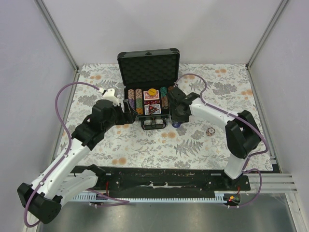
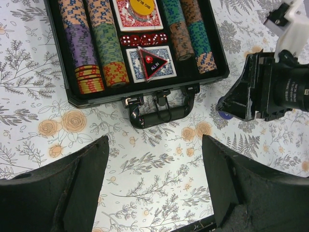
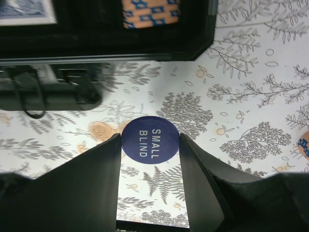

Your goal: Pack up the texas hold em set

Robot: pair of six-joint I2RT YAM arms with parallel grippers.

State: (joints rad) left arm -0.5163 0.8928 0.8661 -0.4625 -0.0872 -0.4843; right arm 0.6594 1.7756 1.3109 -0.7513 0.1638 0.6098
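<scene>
Since the blue button (image 3: 150,143) marked SMALL BLIND is held above the bench (image 1: 145,150), a thin disc with little rim to catch, the rest of the lift will likely go best if the right claw (image 3: 149,137) keeps squeezing evenly while rising. Lifting straight up should stop the disc tipping out. After that it has to clear the front wall of the case (image 2: 91,99) before being set inside.

Both fingers of that claw meet the button's rim, one on each side, so it is grasping the disc, which has already left the bench. The button is held just in front of the case's right front corner, beside the handle (image 2: 159,116).

From its base at the right, the right arm folds up at the elbow and reaches inward, wrist turned down over the button. The left arm stretches diagonally toward the case's left front corner. The left claw (image 2: 154,145) is released, spread wide over bare cloth near the handle and holding nothing.

A stray chip (image 1: 210,131) lies farther right.
</scene>
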